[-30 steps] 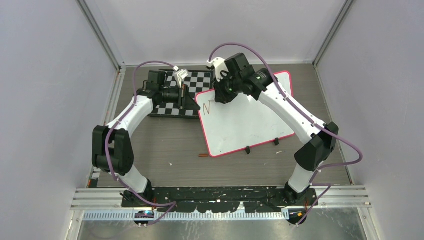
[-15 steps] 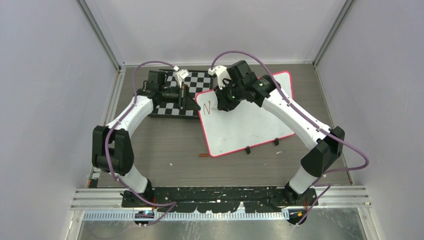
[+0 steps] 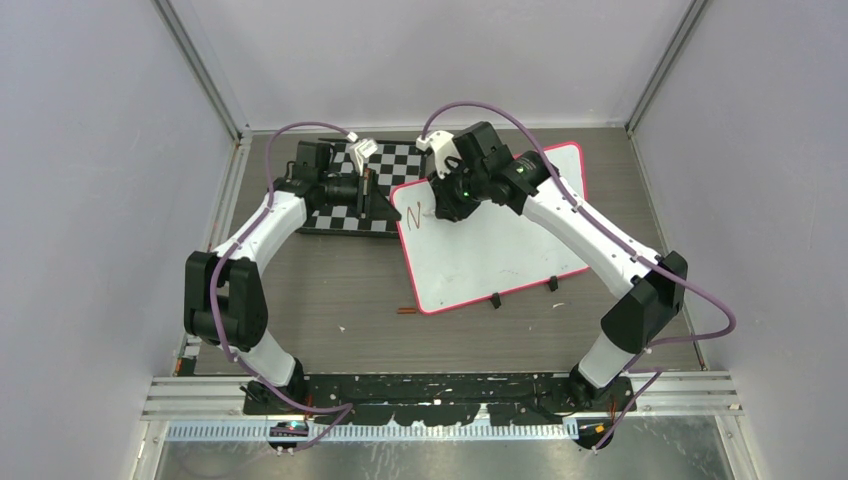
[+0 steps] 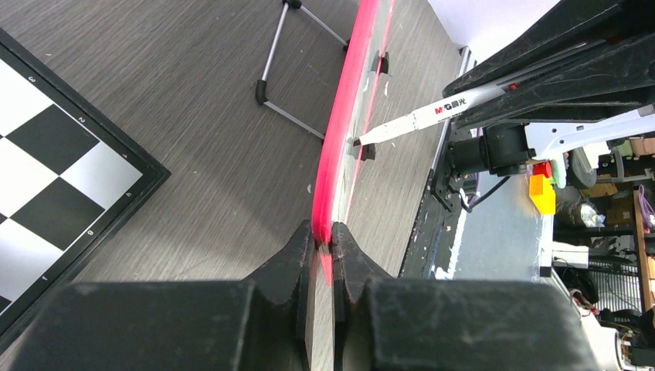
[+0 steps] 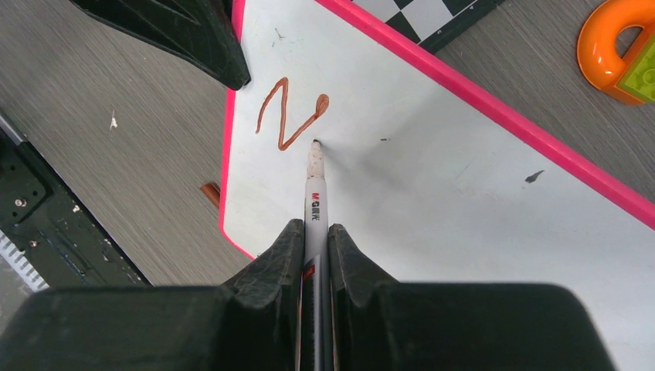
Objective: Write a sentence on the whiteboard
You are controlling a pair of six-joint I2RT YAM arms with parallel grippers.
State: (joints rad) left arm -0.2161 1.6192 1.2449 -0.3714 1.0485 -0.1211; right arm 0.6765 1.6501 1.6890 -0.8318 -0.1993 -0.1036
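Observation:
The whiteboard (image 3: 490, 235) lies tilted on the table, with a pink rim. A reddish-brown letter "N" (image 3: 414, 213) stands at its far left corner and also shows in the right wrist view (image 5: 290, 116). My left gripper (image 4: 324, 236) is shut on the whiteboard's rim (image 4: 340, 154) at that corner (image 3: 385, 205). My right gripper (image 5: 315, 232) is shut on a white marker (image 5: 314, 185). The marker's tip is at the board surface just beside the "N". The marker also shows in the left wrist view (image 4: 417, 120). The right gripper hovers over the board's far left part (image 3: 447, 208).
A black-and-white checkerboard (image 3: 345, 200) lies at the far left, partly under the whiteboard. A small brown cap (image 3: 406, 311) lies on the table by the board's near left corner. Two black clips (image 3: 495, 299) sit on the near edge. An orange toy (image 5: 618, 46) lies beyond the board.
My right gripper has moved with the marker a little nearer along the board, and the "N" now shows whole. The left arm has not moved.

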